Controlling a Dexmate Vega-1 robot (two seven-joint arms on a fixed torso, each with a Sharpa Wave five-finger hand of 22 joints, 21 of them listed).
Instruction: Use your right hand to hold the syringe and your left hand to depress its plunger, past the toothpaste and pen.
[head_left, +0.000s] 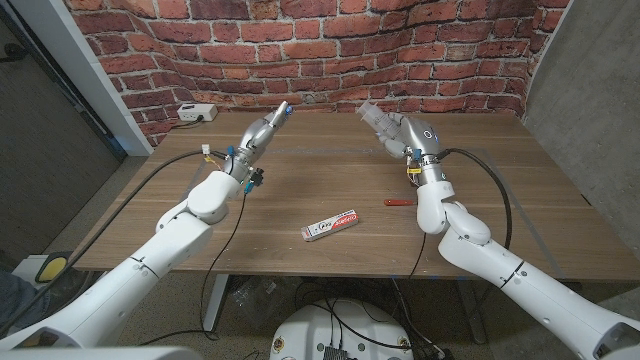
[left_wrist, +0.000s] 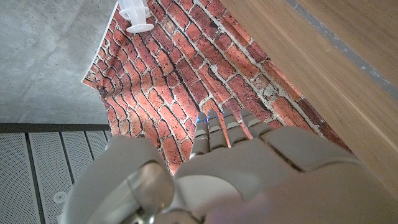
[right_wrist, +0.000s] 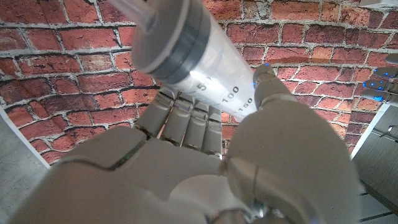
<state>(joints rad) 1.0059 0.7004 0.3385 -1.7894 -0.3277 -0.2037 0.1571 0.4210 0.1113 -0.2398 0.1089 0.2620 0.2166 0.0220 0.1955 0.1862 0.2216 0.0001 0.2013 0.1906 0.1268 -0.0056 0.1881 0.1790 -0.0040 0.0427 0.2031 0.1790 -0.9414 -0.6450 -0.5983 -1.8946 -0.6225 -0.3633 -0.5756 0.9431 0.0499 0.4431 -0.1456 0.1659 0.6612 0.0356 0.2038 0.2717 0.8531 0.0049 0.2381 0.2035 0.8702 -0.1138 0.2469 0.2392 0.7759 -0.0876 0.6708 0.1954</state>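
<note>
Right wrist view is showing the right robot hand (right_wrist: 186, 155) clamping the light, slick, rigid syringe (right_wrist: 199, 53) around its barrel, plunger end pointing toward four o'clock for the empty, straight-fingered left robot hand (head_left: 262, 133).

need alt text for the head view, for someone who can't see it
Over a wooden table, the robot's right hand holds up a clear syringe, and its left hand is raised, apart from it. A toothpaste tube and a red pen lie nearer the camera; a brick wall stands behind.
</note>
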